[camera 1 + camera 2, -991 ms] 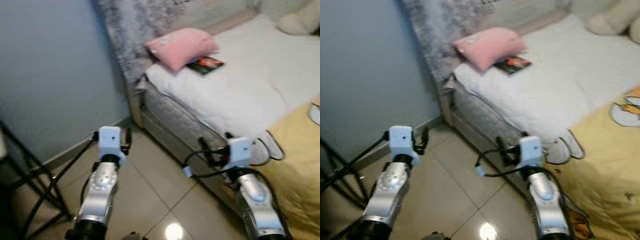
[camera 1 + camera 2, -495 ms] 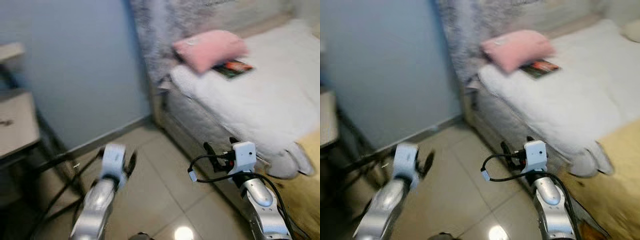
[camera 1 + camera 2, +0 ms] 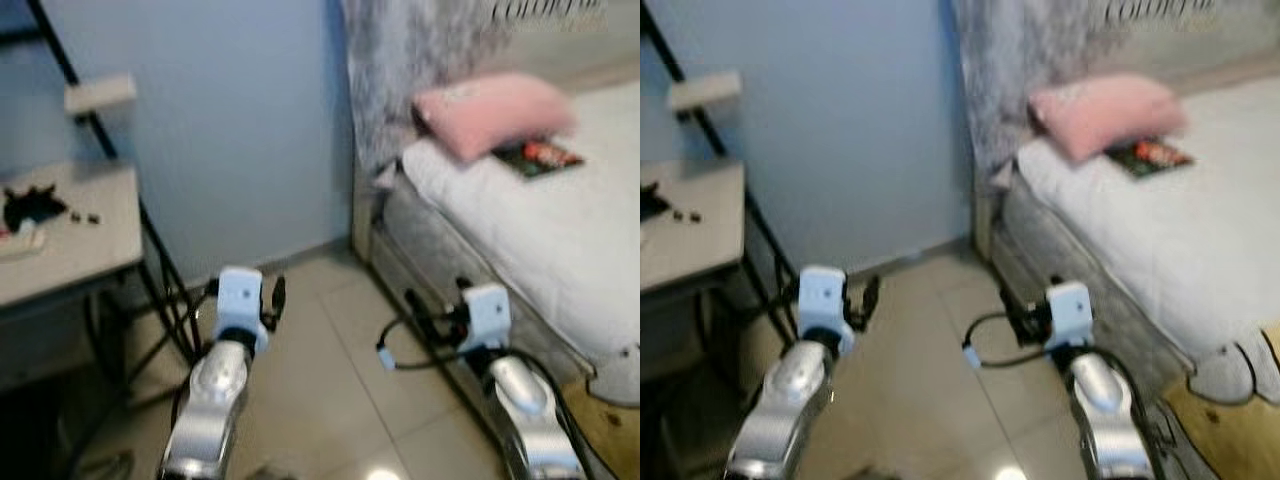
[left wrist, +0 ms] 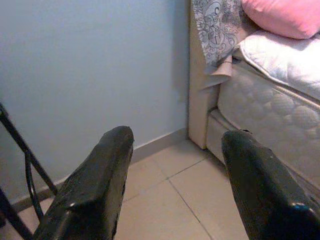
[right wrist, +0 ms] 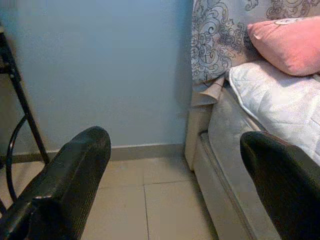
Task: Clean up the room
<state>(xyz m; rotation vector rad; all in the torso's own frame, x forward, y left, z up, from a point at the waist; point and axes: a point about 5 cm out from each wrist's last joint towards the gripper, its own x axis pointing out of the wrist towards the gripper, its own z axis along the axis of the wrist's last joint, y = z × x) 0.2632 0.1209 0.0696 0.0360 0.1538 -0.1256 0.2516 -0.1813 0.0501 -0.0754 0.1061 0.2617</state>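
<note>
A grey desk on black metal legs (image 3: pixel 75 245) stands at the far left. The left gripper (image 4: pixel 172 165) and right gripper (image 5: pixel 172 172) hover over beige floor tiles (image 3: pixel 330 370), fingers spread, empty. Far right, a pink pillow (image 3: pixel 490 112) lies on the white quilted bed (image 3: pixel 520 215).

Pink pillow (image 3: pixel 492 110) on bed (image 3: pixel 560 235); book (image 3: pixel 536 156) just beside.

- Home bedroom
- bed (image 3: pixel 520 215) with white quilted cover, pink pillow (image 3: pixel 490 112) and a book (image 3: pixel 537 157) on it
- patterned grey headboard fabric (image 5: pixel 215 37)
- blue wall (image 3: pixel 230 130), beige tiled floor (image 3: pixel 330 380)
- small worktop (image 3: pixel 70 245) on black frame beside the wall
</note>
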